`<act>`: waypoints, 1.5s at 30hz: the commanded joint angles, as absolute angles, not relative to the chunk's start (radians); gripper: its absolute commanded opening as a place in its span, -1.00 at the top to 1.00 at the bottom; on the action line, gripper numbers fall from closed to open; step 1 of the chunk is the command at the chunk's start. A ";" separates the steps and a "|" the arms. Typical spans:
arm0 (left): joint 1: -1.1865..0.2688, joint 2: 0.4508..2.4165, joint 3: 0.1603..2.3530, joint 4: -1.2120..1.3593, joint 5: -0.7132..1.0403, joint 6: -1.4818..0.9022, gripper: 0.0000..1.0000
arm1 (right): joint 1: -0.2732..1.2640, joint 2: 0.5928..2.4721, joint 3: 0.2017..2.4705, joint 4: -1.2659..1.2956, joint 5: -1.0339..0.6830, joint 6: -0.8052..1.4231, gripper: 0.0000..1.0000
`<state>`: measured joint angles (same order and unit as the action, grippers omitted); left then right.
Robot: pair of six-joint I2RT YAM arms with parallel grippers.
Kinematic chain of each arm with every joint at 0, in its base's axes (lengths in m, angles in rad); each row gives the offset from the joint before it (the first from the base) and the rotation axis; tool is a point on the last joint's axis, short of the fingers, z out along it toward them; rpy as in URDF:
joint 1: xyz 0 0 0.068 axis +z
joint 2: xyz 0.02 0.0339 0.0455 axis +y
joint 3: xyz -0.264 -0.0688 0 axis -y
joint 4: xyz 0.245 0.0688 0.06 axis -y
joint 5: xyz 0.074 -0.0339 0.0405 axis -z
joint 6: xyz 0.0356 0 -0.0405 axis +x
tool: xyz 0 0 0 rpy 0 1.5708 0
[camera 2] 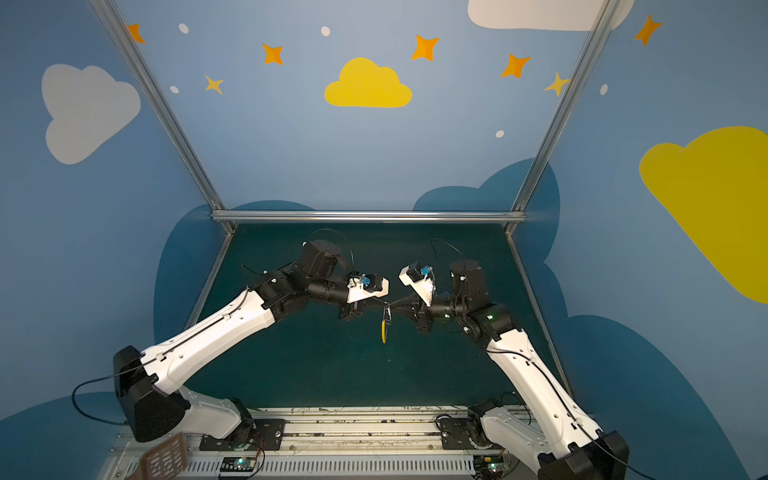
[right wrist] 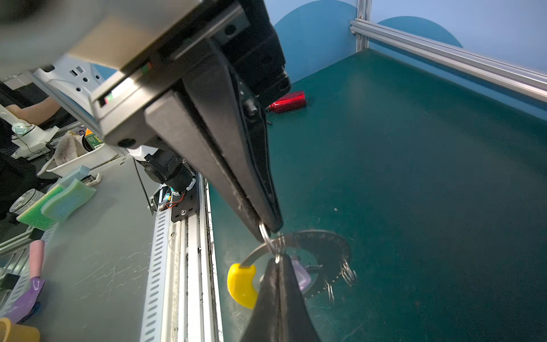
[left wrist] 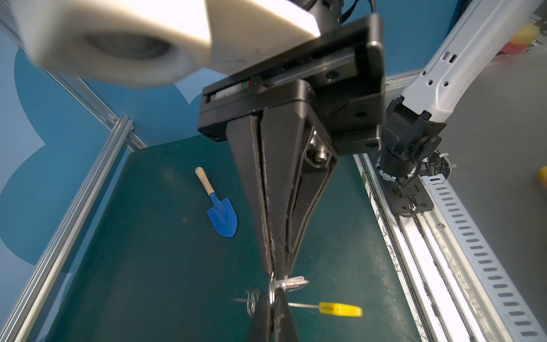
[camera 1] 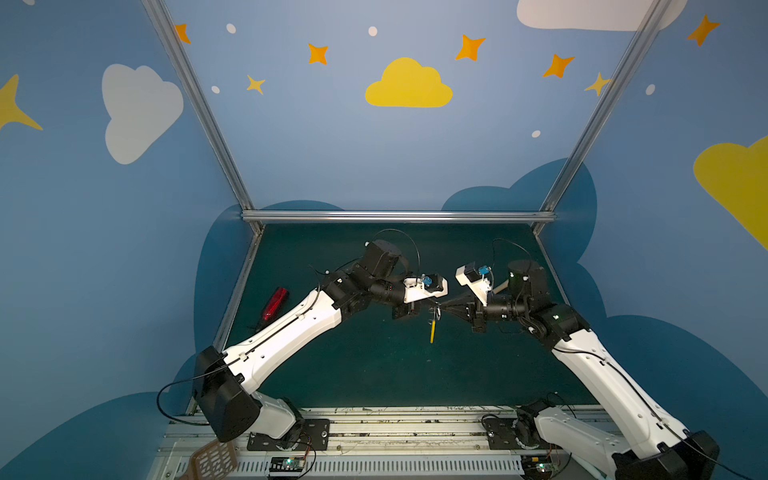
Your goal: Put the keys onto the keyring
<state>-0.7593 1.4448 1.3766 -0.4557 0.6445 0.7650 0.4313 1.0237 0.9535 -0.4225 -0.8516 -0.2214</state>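
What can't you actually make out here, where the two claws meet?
Whether the small silver ring already threads the keyring: the left gripper and right gripper crowd it in the wrist views; too small in both top views.
Plastic tag: mostly behind the right gripper, right wrist view.
Key: blurred, left wrist view.
Keyring's holes: edge-on in both top views.

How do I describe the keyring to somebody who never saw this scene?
Over the green mat, find where the left gripper and right gripper meet tip to tip. The keyring hangs there: the only flat grey hoop, dotted with holes, with one yellow arc.
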 commanded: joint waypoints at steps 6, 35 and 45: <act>-0.747 1.405 1.361 -0.387 0.689 0.725 0.93 | 0.420 1.037 0.936 -0.425 -0.896 -0.238 1.00; -0.714 1.432 1.302 -0.194 0.817 0.564 0.93 | 0.382 0.969 0.885 -0.278 -0.875 -0.216 0.43; -0.723 1.436 1.304 -0.194 0.822 0.559 0.93 | 0.384 0.988 0.874 -0.184 -0.902 -0.181 0.42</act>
<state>-0.7185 1.4288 1.2938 -0.2188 0.8001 0.5671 0.3847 0.9829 0.8864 -0.2382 -0.8776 -0.2016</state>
